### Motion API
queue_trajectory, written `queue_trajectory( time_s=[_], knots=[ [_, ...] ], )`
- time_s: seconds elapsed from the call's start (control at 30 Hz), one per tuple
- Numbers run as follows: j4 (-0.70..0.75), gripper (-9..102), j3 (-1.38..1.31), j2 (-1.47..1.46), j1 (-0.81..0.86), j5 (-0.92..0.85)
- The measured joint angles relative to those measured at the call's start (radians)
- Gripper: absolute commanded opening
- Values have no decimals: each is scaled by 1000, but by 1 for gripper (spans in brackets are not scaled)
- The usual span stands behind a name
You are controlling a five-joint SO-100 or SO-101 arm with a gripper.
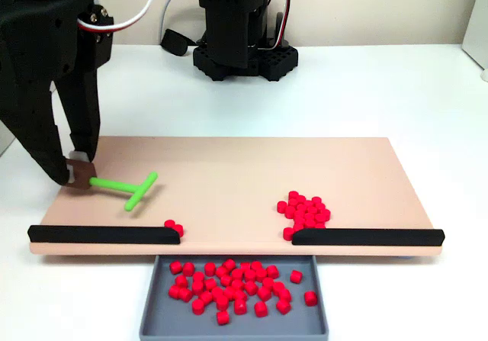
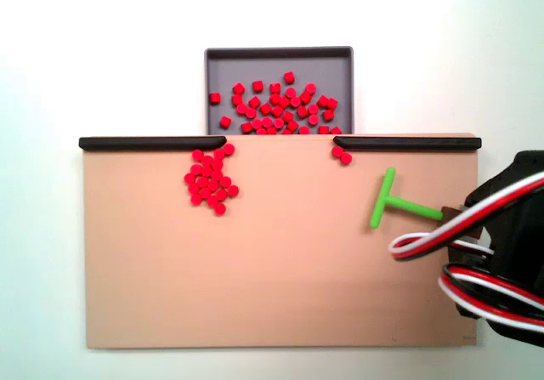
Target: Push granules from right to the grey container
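A pile of red granules (image 1: 305,213) lies on the tan board (image 1: 229,165) just behind the right black strip in the front fixed view; in the top-down fixed view this pile of granules (image 2: 211,180) sits left of centre. Two more granules (image 1: 174,228) rest by the end of the left strip. The grey container (image 1: 152,310) stands against the board's front edge, below the gap between the strips, and holds many granules. My gripper (image 1: 75,172) is at the board's left end, shut on the stem of a green T-shaped stick (image 1: 126,187), far from the pile. From above, the gripper (image 2: 455,217) and stick (image 2: 391,201) appear at the right.
Two black strips (image 1: 104,234) (image 1: 366,236) line the board's front edge with a gap over the tray. The arm's black base (image 1: 244,51) stands behind the board on the white table. Red, white and black cables (image 2: 476,269) hang over the board's corner in the top-down fixed view.
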Motion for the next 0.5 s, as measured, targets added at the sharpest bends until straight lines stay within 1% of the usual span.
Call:
queue_trajectory(
  time_s=[0.5],
  knots=[
    [-2,0,-34,-41,-11,0]
  ],
)
